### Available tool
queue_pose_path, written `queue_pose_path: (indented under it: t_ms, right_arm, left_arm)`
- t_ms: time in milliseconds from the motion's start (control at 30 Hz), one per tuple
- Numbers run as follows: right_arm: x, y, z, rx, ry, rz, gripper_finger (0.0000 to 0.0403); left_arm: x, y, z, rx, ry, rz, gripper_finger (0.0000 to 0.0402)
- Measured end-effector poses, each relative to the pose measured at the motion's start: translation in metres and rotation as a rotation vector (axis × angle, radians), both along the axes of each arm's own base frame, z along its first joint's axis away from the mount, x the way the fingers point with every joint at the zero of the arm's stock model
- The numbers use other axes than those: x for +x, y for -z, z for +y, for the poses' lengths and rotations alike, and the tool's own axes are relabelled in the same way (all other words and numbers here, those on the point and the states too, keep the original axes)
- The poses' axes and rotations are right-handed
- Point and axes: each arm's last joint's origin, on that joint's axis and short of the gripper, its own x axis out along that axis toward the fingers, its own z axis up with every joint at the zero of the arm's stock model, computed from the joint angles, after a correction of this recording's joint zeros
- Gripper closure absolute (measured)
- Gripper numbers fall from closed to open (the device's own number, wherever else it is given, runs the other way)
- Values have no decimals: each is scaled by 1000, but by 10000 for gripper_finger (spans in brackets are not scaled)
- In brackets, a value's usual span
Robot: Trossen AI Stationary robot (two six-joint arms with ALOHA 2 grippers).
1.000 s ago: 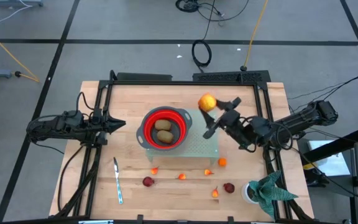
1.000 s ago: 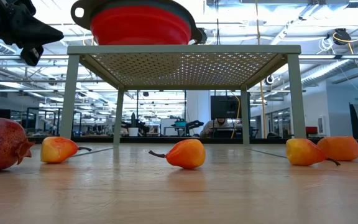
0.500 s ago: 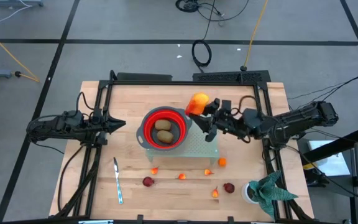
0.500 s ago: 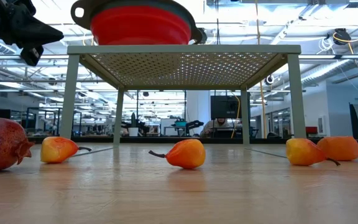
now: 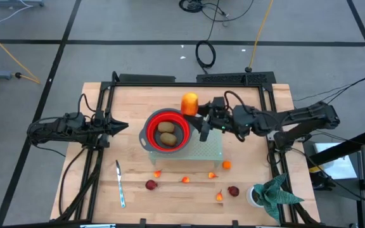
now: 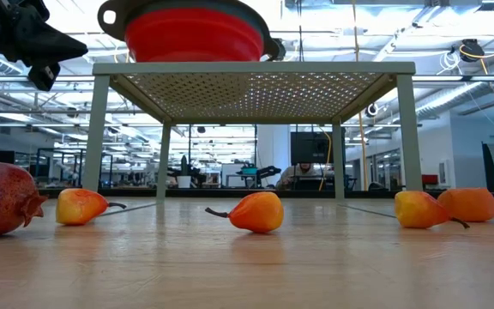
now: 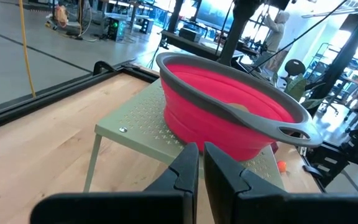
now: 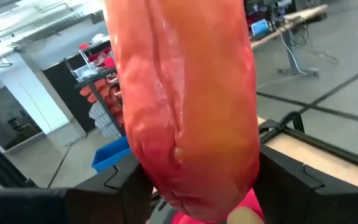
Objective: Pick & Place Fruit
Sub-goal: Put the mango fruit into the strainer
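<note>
The right claw (image 5: 198,113) holds a long red-orange fruit (image 5: 189,103) just past the rim of the red bowl (image 5: 151,134).

The fruit is creased and shiny, red at one end and orange at the other, and it fills the right wrist view. Two brown kiwis (image 5: 167,133) lie in the bowl, which sits on a pale green rack (image 5: 211,149) on a wood table (image 5: 138,95). Small orange fruits (image 6: 256,211) and dark red ones (image 5: 233,190) lie on the table, near a knife (image 5: 120,183). The left claw (image 5: 123,126) is closed and waits beside the bowl. The room behind is a big workshop, too far off to make out.
</note>
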Motion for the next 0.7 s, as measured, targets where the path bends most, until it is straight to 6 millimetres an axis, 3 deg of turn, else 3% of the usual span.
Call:
queue_pose_path:
  t_ms: [700]
  right_arm:
    - [53,65,-17,213,-157,191,180]
  left_arm:
    - [0,0,0,7,1,2,378]
